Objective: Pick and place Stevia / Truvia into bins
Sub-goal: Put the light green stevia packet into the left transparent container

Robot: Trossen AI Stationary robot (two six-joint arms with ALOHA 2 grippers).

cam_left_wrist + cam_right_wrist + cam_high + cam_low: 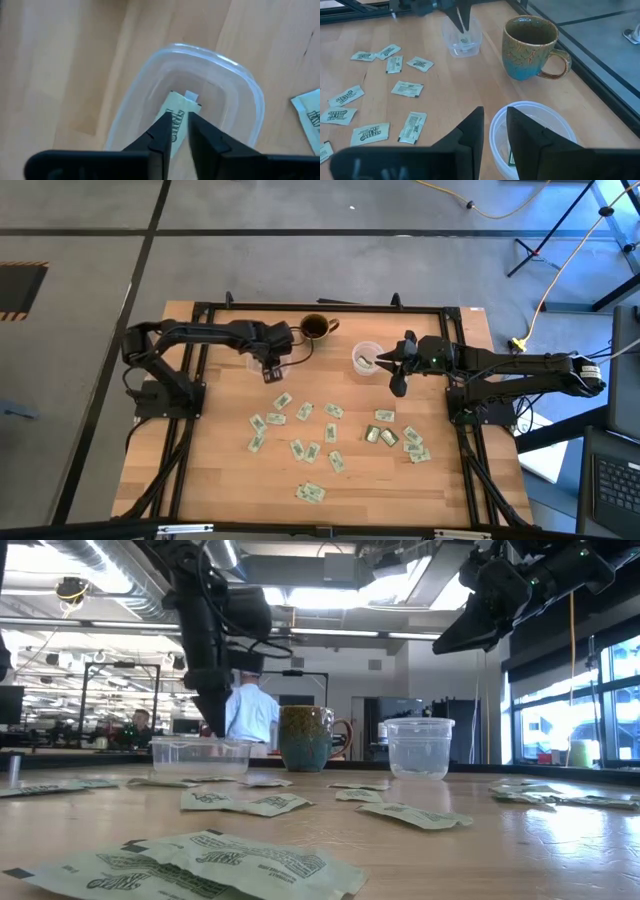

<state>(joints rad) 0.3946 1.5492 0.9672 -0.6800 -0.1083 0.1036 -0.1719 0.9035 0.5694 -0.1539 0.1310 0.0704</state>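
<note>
Clear plastic tub (240, 100): left gripper (181, 131) parted slightly above it, sachet (176, 117) in the tub below its tips.
We judge the sachet may cling; it is not gripped.

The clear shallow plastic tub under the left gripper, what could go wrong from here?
The pale green paper sachet sits below the left gripper's slightly parted fingers in the clear shallow plastic tub; it might cling and lift back out. The light tub could get nudged on withdrawal. The glazed teal-and-brown mug stands close beside it, so a wide swing might clip it.
</note>
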